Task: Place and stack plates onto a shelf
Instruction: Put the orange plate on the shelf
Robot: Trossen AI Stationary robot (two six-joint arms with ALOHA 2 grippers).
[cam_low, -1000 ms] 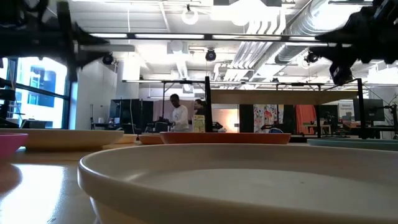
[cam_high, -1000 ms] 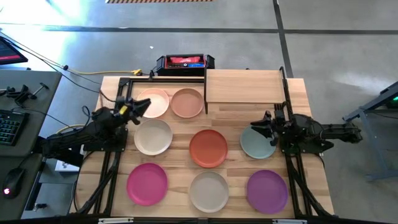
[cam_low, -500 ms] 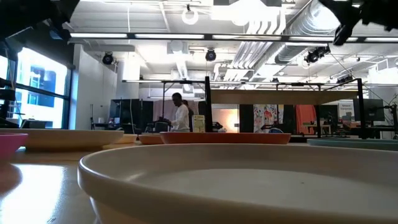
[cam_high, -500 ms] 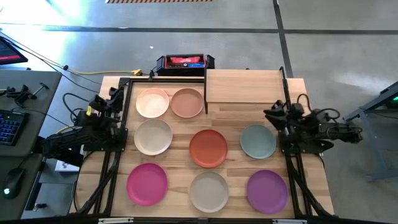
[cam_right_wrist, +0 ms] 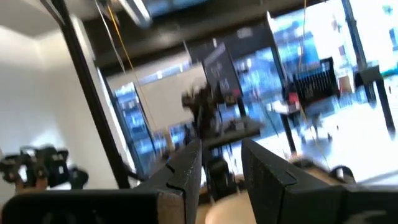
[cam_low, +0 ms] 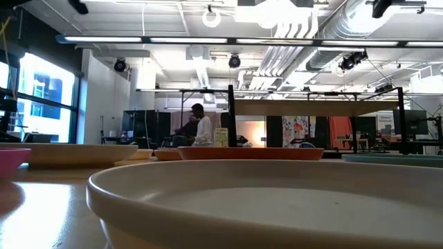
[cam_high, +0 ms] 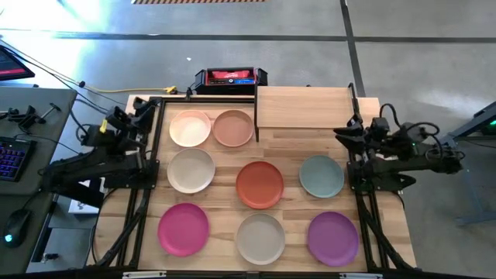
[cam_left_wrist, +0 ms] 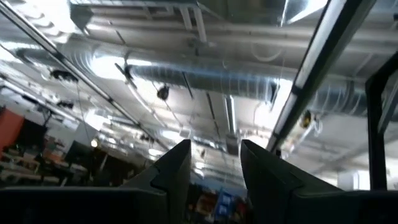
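High view: eight plates (cam_high: 260, 184) on table, shelf (cam_high: 304, 107) at 12 bare. Left gripper (cam_high: 116, 116) at 9, right gripper (cam_high: 346, 130) at 3; both slightly open, empty.

The butcher-block table (cam_high: 287, 147) carries eight plates (cam_high: 260, 184) (seemingly unstacked) and a bare shelf (cam_high: 302, 107).

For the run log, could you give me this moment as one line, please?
plates: eight on table, none stacked | shelf: bare | left gripper: open, left table edge | right gripper: open, right table edge
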